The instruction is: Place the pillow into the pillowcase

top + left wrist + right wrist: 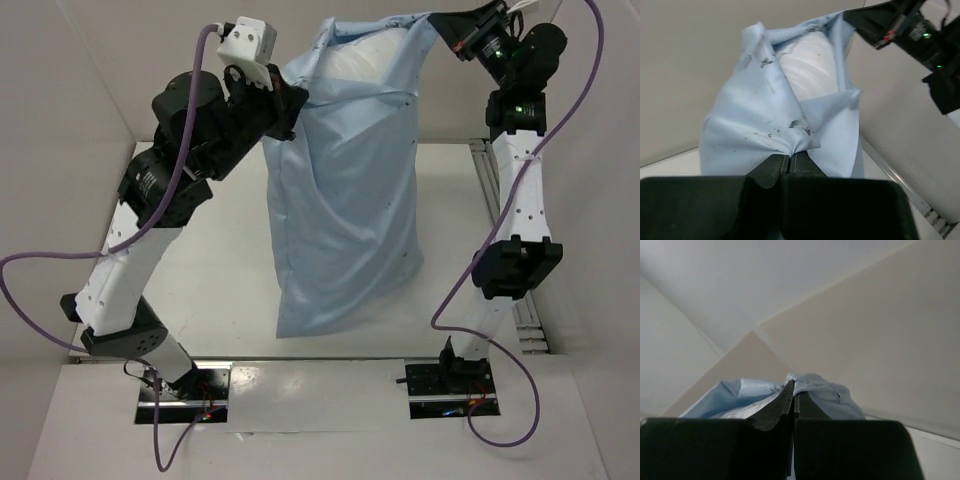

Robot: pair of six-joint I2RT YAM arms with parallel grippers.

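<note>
Now both claws grip the pillowcase rim, pillow inside

Up off the table [230,250], the left gripper [790,157] is pressed fully shut on a bunched fold of the pillowcase [340,220], and the blue cloth fans out just ahead of its tips. The right gripper [791,390] is clamped just as tightly on the opposite corner of the rim. Between the two claws the mouth gapes, and the pillow [812,65] shows white inside it, just beyond the left claw's pinch. A loose flap of the rim sags across the opening between that claw and the pillow. The sleeve hangs bulging below both claws; whether its lower end touches the table cannot be told. A purple cable [190,110] runs behind the left claw, a metal rail [487,180] lies below the right one, and plain walls stand beyond both
</note>
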